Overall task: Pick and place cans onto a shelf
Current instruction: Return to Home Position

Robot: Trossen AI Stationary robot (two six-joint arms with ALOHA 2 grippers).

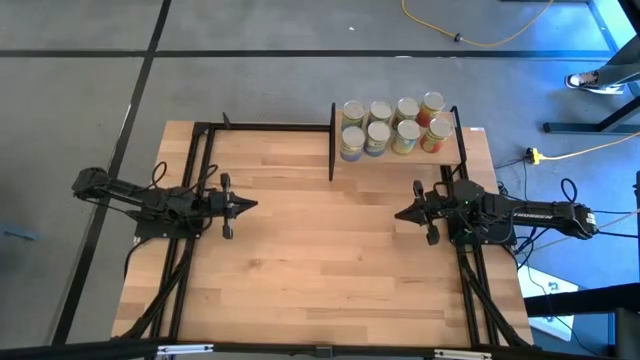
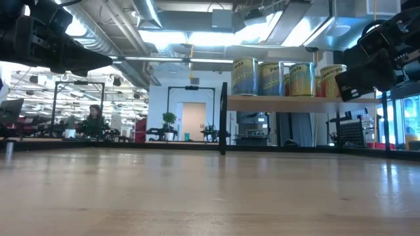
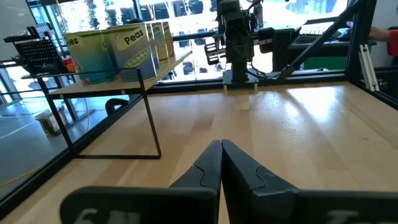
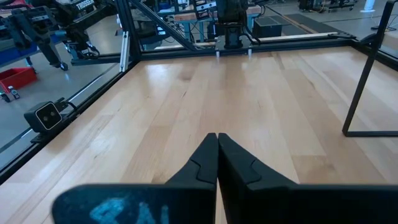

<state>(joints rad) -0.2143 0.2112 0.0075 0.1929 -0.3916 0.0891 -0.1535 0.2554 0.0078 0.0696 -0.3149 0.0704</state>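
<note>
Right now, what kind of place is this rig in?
Probably a robotics lab: exposed ceiling ducts, yellow cable on bare grey floor, a person far back. Left gripper and right gripper wait over the table.

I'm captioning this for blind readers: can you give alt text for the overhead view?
Eight small silvery-topped tin cans stand in two rows on a raised light-wood shelf at the wooden table's upper right. The dark left gripper and right gripper, shut, point at each other from opposite sides.
</note>
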